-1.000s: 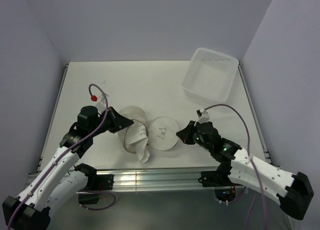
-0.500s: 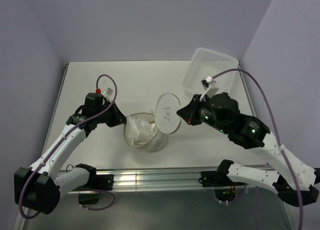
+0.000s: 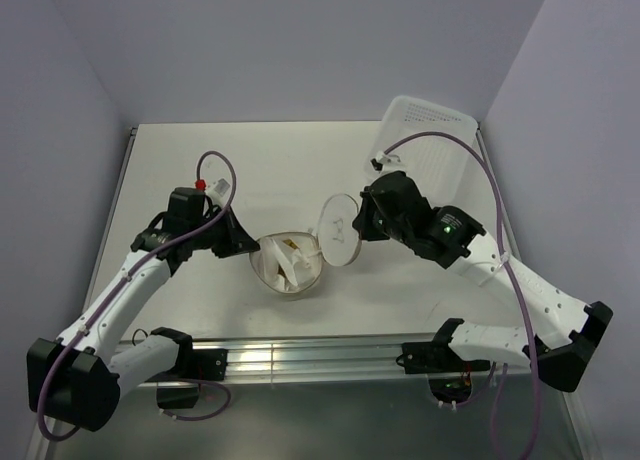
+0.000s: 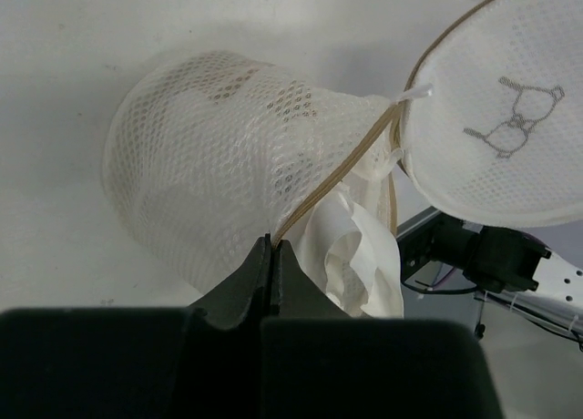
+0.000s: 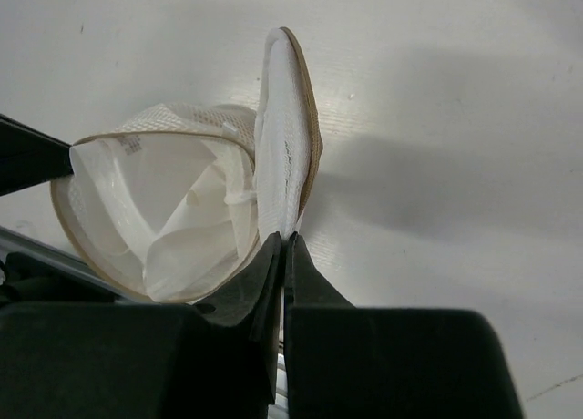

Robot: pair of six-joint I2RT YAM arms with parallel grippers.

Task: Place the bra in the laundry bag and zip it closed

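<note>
The laundry bag [image 3: 290, 265] is a round whitish mesh tub with brownish rim hoops, held above the table's near middle, its mouth open. Its circular lid [image 3: 339, 229] with the small black mark stands upright at the right. The white bra [image 3: 291, 271] lies crumpled inside the bag; it shows in the left wrist view [image 4: 355, 260] and the right wrist view [image 5: 187, 228]. My left gripper [image 3: 243, 246] is shut on the bag's rim hoop [image 4: 314, 196]. My right gripper [image 3: 362, 223] is shut on the lid's edge [image 5: 287, 132].
A white rectangular plastic tray [image 3: 425, 150] stands tilted at the back right, close behind my right arm. The aluminium rail [image 3: 300, 358] runs along the table's front edge below the bag.
Both grippers have kept their hold. The bag has turned mouth-up, the bra has dropped inside instead of hanging out, and my right arm has swung the lid up and to the back.
</note>
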